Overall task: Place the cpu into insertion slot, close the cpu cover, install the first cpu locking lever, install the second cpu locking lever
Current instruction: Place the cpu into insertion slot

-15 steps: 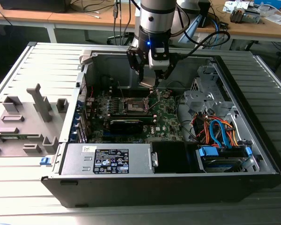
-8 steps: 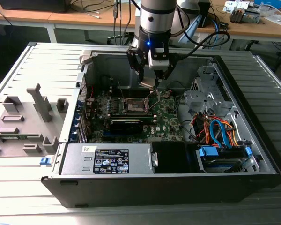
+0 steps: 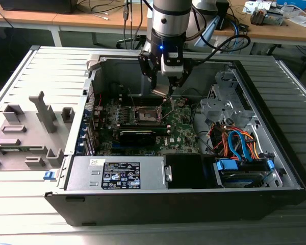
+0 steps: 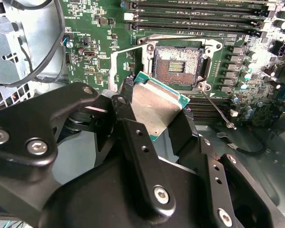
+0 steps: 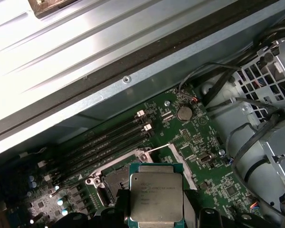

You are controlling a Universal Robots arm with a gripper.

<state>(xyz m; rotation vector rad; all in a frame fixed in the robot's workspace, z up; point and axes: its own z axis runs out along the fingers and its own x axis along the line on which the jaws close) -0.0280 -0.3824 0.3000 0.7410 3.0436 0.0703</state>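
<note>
Cpu [image 4: 159, 107]: we see it held off the board with its silvery metal top facing the first wrist view [image 5: 156, 194]. It is near the insertion slot, apart from it and not seated.
Jaws: closed on the cpu, with black fingers [image 4: 133, 137] pressed against two opposite edges of the chip.
Insertion slot [image 4: 176, 64]: a square dark socket in the green board with its contact field uncovered. In the exterior view [image 3: 145, 114] it lies just nearer than the gripped chip.
Cpu cover [image 4: 113, 69]: a thin silver frame, apparently swung away from the socket opening. We cannot tell its exact angle.
Locking lever [image 4: 217, 108]: a thin wire rod reaching out from one socket corner, unlatched.
Memory slots [image 5: 104, 137]: long dark parallel channels just beside the socket.
Black card [image 3: 137, 135]: it lies across the board, nearer than the socket.
Computer case [image 3: 275, 92]: an open grey chassis lying flat on the table, with the power supply [image 3: 117, 173] along its near wall.
Cables [image 3: 239, 145]: a blue and orange bundle at the exterior view's right.
Grey fixture blocks [image 3: 30, 127]: they stand outside the case, at the exterior view's left.
</note>
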